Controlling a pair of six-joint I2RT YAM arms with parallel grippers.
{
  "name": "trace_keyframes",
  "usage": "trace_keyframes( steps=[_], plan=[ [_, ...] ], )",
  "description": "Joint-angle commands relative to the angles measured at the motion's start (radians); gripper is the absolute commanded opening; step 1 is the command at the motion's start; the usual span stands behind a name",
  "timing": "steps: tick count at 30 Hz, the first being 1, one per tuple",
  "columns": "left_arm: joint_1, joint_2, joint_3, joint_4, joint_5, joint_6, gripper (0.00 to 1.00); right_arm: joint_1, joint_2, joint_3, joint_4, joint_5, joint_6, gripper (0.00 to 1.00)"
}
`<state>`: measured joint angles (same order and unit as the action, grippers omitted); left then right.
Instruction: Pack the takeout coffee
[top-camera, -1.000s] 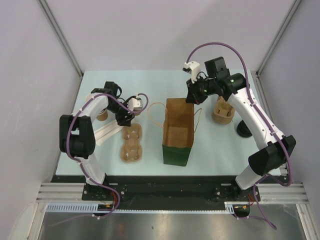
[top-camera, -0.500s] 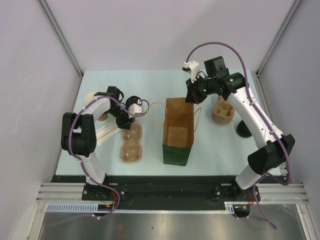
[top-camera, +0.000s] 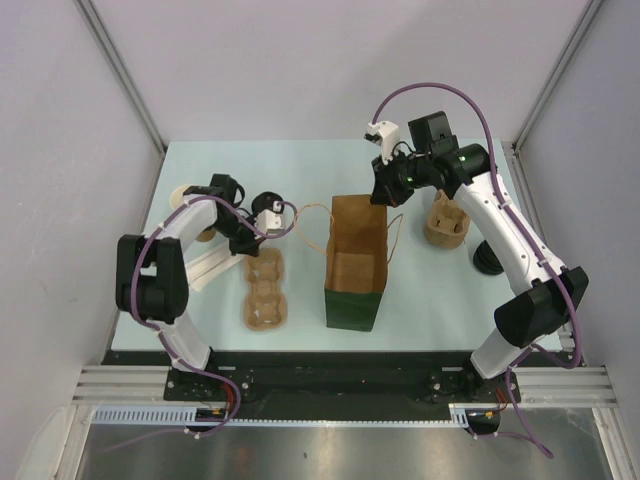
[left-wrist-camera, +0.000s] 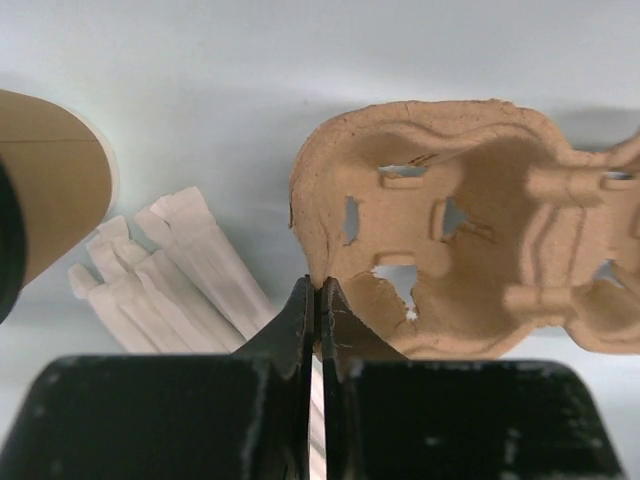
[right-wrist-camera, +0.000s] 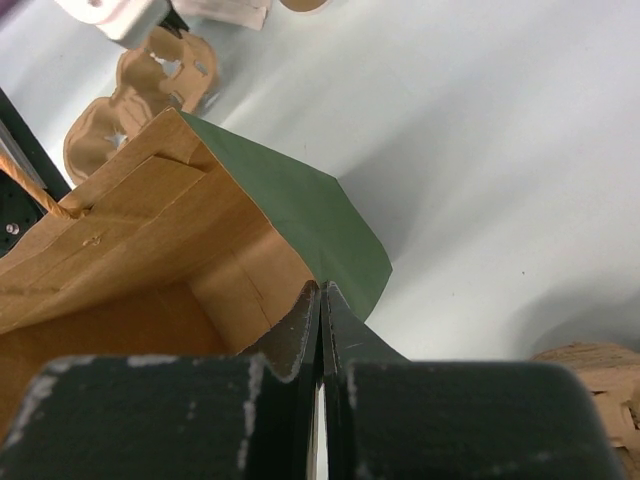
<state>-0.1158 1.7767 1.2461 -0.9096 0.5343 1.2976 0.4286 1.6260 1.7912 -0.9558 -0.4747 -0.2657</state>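
Observation:
The green paper bag (top-camera: 352, 300) stands open mid-table, brown inside. My right gripper (top-camera: 384, 197) is shut on its far rim, and the right wrist view shows the fingertips pinching the green edge (right-wrist-camera: 321, 290). A flat brown pulp cup carrier (top-camera: 265, 292) lies left of the bag. My left gripper (top-camera: 250, 243) is shut on that carrier's far rim (left-wrist-camera: 318, 290). A round black lid (top-camera: 487, 262), apparently the takeout coffee, shows at the right, half hidden behind my right forearm.
A stack of pulp carriers (top-camera: 447, 222) stands right of the bag. Lidless paper cups (top-camera: 197, 218) lie at the far left, with white paper-wrapped sticks (top-camera: 215, 265) beside them. The bag's string handles hang off both its sides.
My left gripper has closed on the carrier's rim, and the carrier has shifted slightly toward the near edge. The right arm and the bag have not moved.

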Motion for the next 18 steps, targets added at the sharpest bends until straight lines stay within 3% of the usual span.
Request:
trace_keyframes(
  steps=[1, 5, 10, 13, 15, 18],
  plan=[
    [0.008, -0.167, 0.093, -0.127, 0.107, -0.035, 0.0, -0.007, -0.006, 0.048, 0.014, -0.018, 0.011, 0.0],
    [0.056, -0.253, 0.277, -0.241, 0.133, -0.089, 0.0, -0.01, -0.028, 0.033, 0.026, -0.027, 0.028, 0.0],
    [0.073, -0.269, 0.709, -0.356, 0.151, -0.219, 0.0, -0.007, -0.044, 0.017, 0.023, -0.042, 0.054, 0.0],
    [0.071, -0.263, 0.929, -0.252, 0.11, -0.395, 0.0, -0.007, -0.058, -0.004, 0.032, -0.041, 0.075, 0.0],
    [0.067, -0.267, 1.053, -0.1, 0.076, -0.55, 0.0, -0.007, -0.072, -0.019, 0.043, -0.042, 0.088, 0.0],
    [-0.006, -0.289, 1.144, 0.044, 0.049, -0.667, 0.0, -0.002, -0.086, -0.033, 0.048, -0.033, 0.097, 0.0]
  ],
)
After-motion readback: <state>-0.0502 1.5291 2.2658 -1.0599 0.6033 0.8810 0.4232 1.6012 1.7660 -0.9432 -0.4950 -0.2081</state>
